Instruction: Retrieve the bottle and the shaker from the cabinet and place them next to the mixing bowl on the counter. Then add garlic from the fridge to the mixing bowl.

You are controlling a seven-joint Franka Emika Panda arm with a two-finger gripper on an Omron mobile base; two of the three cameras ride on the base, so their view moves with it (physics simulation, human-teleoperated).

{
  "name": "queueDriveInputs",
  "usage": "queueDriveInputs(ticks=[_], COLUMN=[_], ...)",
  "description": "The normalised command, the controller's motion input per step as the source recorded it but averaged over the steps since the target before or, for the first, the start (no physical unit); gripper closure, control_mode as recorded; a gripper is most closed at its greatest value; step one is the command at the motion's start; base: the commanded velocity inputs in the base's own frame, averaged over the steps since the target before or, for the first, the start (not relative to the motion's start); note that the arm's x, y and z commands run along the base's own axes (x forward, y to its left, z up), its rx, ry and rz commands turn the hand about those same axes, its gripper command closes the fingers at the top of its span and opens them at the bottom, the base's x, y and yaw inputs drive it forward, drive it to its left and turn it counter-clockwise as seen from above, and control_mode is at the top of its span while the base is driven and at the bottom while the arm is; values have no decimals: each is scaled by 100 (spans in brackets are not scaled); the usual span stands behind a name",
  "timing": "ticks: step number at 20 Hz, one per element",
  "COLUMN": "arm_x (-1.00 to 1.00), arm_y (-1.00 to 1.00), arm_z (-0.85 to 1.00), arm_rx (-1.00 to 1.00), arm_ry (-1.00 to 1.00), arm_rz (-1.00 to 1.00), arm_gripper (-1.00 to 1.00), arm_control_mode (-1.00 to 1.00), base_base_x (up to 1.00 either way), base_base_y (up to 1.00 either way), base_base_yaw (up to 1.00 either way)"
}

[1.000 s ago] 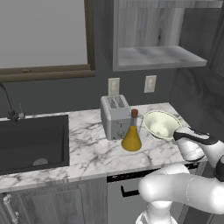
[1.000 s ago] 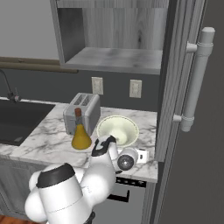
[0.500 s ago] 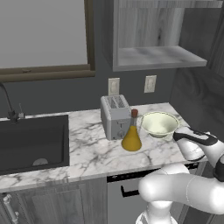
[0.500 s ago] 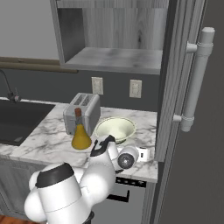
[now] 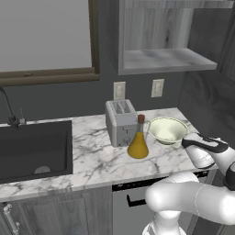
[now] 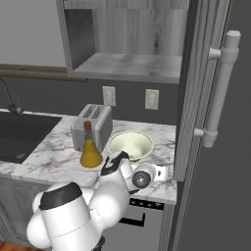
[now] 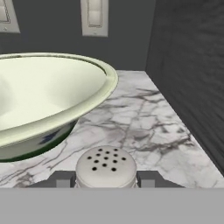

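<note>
The shaker [image 7: 106,168], a pale cylinder with a perforated cap, sits between my fingertips [image 7: 61,179]; my gripper [image 7: 106,180] is shut on it, low over the counter [image 7: 144,127]. Just left of it stands the mixing bowl [image 7: 48,100], wide and cream-green. From the base views the bowl [image 5: 167,130] [image 6: 130,144] has the bottle [image 5: 137,144] [image 6: 90,154] upright at its left, amber with a reddish stopper. My hand [image 6: 147,175] hovers at the bowl's front right. The cabinet [image 5: 165,59] [image 6: 127,66] hangs open above. The fridge [image 6: 215,122] stands shut at the right. The garlic is out of view.
A toaster [image 5: 121,121] [image 6: 90,127] stands behind the bottle. A black sink [image 5: 34,149] with a faucet takes the left of the counter. Wall outlets [image 5: 157,87] sit above the bowl. The fridge side [image 7: 192,65] walls off the counter's right end.
</note>
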Motion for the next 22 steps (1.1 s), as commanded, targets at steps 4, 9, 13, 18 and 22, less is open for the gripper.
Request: queueDriveInputs(ticks=[4, 9, 13, 18, 22], arm_x=[0, 0, 0, 0, -9], arm_y=[0, 0, 0, 0, 0], arm_z=[0, 0, 0, 4, 29], arm_rx=[0, 0, 0, 0, 0], arm_ry=[0, 0, 0, 0, 0], arm_rz=[0, 0, 0, 0, 0], arm_gripper=[-100, -100, -100, -100, -100], arm_control_mode=[-100, -100, -100, -100, -100], base_base_x=[0, 0, 0, 0, 0], base_base_y=[0, 0, 0, 0, 0], base_base_yaw=[0, 0, 0, 0, 0])
